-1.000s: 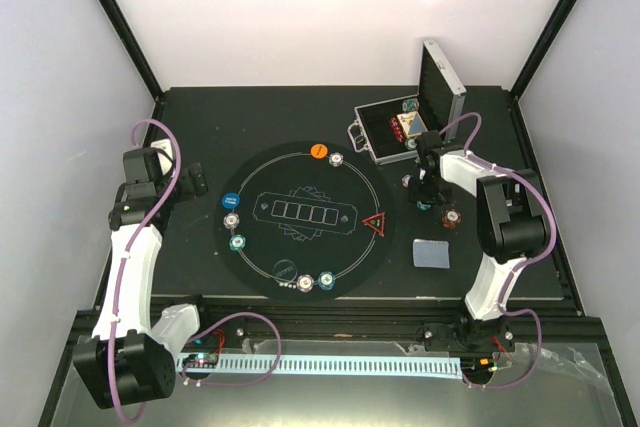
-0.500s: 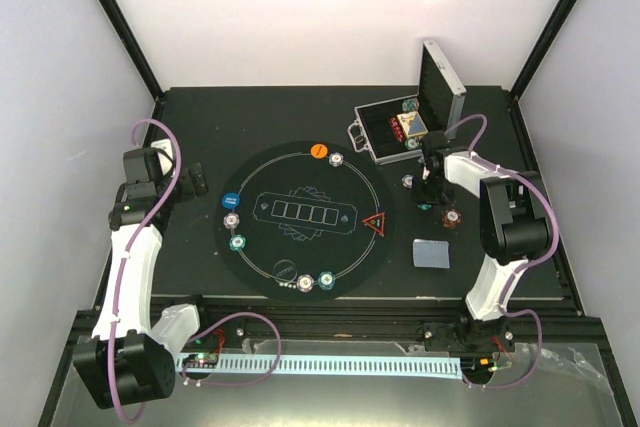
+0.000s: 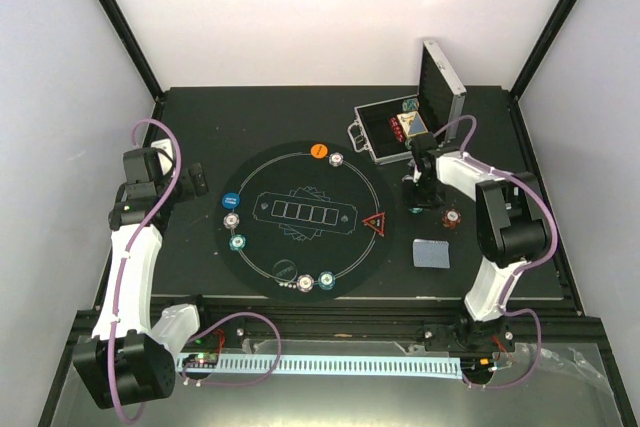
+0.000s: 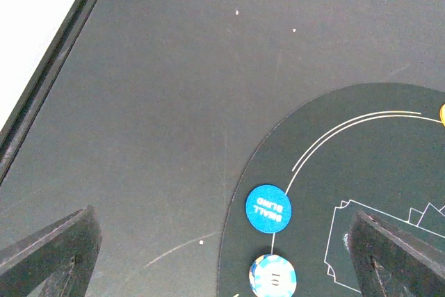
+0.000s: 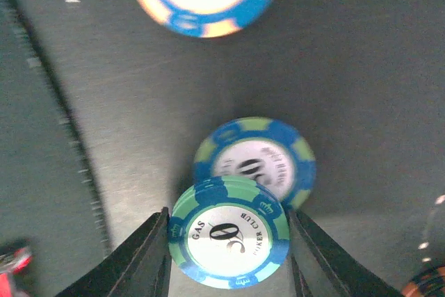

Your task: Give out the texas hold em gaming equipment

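The right jaws squeeze a teal chip (image 5: 229, 241) by its edges, low in the frame, likely to carry it to the mat (image 3: 262, 247). The left jaws gape open, empty.

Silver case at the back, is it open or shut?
Open. The silver case has its lid standing upright at the right side of the base, so the top view looks straight into it.

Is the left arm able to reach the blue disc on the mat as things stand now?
Probably yes: the open left gripper hangs close to the blue disc, and nothing lies between them.
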`<move>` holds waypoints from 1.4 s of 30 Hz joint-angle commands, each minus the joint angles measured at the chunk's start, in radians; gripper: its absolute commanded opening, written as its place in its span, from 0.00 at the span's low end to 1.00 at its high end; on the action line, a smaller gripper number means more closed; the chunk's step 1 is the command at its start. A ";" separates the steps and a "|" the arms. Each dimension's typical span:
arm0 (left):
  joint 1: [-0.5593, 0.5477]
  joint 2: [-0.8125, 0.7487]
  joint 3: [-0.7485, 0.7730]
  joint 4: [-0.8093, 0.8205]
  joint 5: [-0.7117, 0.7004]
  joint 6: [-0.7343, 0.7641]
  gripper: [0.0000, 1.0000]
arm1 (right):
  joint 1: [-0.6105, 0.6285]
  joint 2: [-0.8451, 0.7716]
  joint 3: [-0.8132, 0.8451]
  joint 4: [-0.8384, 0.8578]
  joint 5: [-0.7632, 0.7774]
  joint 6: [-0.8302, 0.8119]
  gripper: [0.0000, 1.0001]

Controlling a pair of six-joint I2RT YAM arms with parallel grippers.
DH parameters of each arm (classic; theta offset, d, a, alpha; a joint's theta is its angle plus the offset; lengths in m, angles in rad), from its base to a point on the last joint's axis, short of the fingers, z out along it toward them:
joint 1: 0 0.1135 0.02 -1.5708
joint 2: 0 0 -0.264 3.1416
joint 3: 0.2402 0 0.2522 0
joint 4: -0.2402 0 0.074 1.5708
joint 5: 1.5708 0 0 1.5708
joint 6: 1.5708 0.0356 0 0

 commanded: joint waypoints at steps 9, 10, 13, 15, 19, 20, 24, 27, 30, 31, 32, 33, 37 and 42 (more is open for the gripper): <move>-0.007 -0.016 0.015 0.001 0.005 0.015 0.99 | 0.173 0.079 0.272 -0.109 0.044 0.037 0.42; -0.008 -0.016 0.016 0.001 0.005 0.015 0.99 | 0.188 0.101 0.304 -0.113 0.045 0.038 0.42; -0.009 -0.015 0.016 0.002 0.004 0.015 0.99 | 0.233 0.174 0.407 -0.137 0.048 0.036 0.42; -0.009 -0.015 0.014 0.001 0.004 0.015 0.99 | 0.263 0.224 0.476 -0.150 0.058 0.033 0.42; -0.009 -0.014 0.014 0.001 0.004 0.015 0.99 | 0.289 0.327 0.597 -0.178 0.069 0.027 0.42; -0.009 -0.014 0.014 0.001 0.003 0.016 0.99 | 0.291 0.347 0.623 -0.183 0.073 0.027 0.42; -0.010 -0.011 0.013 0.001 0.003 0.014 0.99 | 0.293 0.420 0.712 -0.205 0.079 0.012 0.42; -0.011 -0.008 0.014 0.001 0.003 0.015 0.99 | 0.293 0.472 0.786 -0.228 0.074 -0.006 0.42; -0.011 -0.005 0.014 0.001 0.003 0.015 0.99 | 0.293 0.516 0.846 -0.255 0.068 -0.023 0.43; -0.012 -0.005 0.015 0.000 0.003 0.015 0.99 | 0.294 0.529 0.866 -0.266 0.066 -0.030 0.43; -0.012 -0.005 0.016 0.001 0.004 0.015 0.99 | 0.293 0.542 0.882 -0.275 0.066 -0.034 0.43; -0.011 -0.003 0.016 0.002 0.005 0.015 0.99 | 0.293 0.552 0.897 -0.284 0.065 -0.040 0.43; -0.012 0.001 0.015 0.001 0.005 0.015 0.99 | 0.294 0.567 0.915 -0.287 0.060 -0.054 0.44; -0.012 0.006 0.017 0.001 0.007 0.015 0.99 | 0.293 0.566 0.922 -0.281 0.057 -0.061 0.54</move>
